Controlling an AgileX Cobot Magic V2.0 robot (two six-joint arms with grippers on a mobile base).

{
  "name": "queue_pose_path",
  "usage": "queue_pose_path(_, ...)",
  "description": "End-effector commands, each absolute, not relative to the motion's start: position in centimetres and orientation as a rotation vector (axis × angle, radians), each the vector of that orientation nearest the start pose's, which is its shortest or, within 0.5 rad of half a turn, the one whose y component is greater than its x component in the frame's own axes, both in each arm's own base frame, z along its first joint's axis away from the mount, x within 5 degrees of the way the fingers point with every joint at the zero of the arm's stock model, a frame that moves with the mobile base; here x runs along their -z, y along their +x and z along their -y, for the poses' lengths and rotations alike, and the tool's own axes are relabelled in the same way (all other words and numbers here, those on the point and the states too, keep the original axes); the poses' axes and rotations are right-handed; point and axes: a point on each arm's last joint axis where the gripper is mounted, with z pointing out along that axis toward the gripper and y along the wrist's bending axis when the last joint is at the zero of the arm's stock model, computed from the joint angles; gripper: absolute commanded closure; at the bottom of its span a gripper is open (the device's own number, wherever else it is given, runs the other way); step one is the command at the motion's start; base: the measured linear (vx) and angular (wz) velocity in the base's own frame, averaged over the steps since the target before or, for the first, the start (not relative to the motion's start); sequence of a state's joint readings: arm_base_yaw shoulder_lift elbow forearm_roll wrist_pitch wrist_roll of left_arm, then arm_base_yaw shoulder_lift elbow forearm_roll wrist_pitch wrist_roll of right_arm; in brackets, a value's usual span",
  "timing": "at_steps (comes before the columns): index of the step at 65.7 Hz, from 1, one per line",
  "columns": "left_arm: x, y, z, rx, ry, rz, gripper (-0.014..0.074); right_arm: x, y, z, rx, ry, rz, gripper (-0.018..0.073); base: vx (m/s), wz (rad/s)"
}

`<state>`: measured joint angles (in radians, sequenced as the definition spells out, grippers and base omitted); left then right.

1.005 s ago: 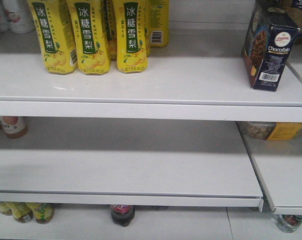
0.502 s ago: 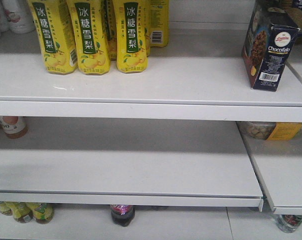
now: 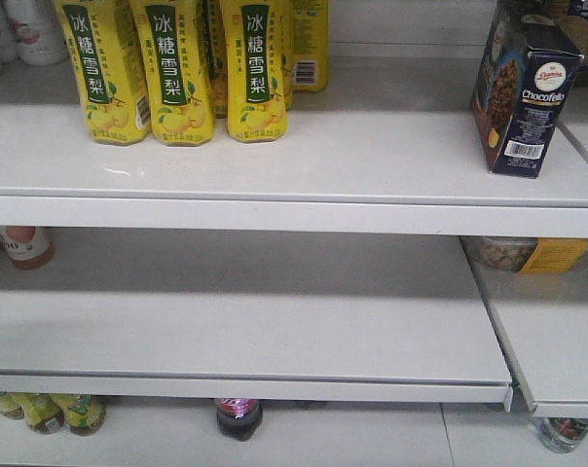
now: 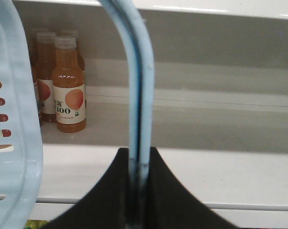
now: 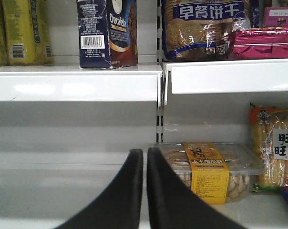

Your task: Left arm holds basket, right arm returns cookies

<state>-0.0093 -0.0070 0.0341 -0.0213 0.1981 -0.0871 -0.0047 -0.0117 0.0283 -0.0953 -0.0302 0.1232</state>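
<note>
The cookies [image 3: 521, 92], a dark navy Chocofello box with a barcode label, stand upright at the right end of the upper shelf [image 3: 294, 156]. In the right wrist view the same cookies [image 5: 107, 33] stand on the shelf above and to the left of my right gripper [image 5: 145, 155], which is shut and holds nothing, down at the level of the shelf below. My left gripper [image 4: 139, 160] is shut on the light blue basket handle [image 4: 137, 76]. The basket's slotted wall [image 4: 10, 119] fills the left edge of that view. No arm shows in the front view.
Yellow pear-drink bottles [image 3: 177, 68] stand on the upper shelf's left half. A clear tub of biscuits with a yellow label [image 5: 208, 169] lies just right of my right gripper. Orange juice bottles [image 4: 67, 90] stand on the shelf behind the basket handle. Biscuit packs [image 5: 206, 26] fill the neighbouring upper shelf.
</note>
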Motion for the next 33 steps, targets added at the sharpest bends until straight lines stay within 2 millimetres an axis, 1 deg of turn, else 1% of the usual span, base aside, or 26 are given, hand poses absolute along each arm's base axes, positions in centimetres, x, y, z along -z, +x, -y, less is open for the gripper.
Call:
queue_pose_path(1,-20.41,5.46,0.04,0.063,-0.051,-1.564,0.0599,-20.92,5.51,-0.04,-0.018,0.014,-1.390,0.0570,0.00,0.00)
queue_pose_path(33,-20.41,5.46,0.04,0.063,-0.051,-1.564,0.0599,-20.90,5.51,-0.04,-0.020,0.016,-1.392,0.0570,0.00,0.00)
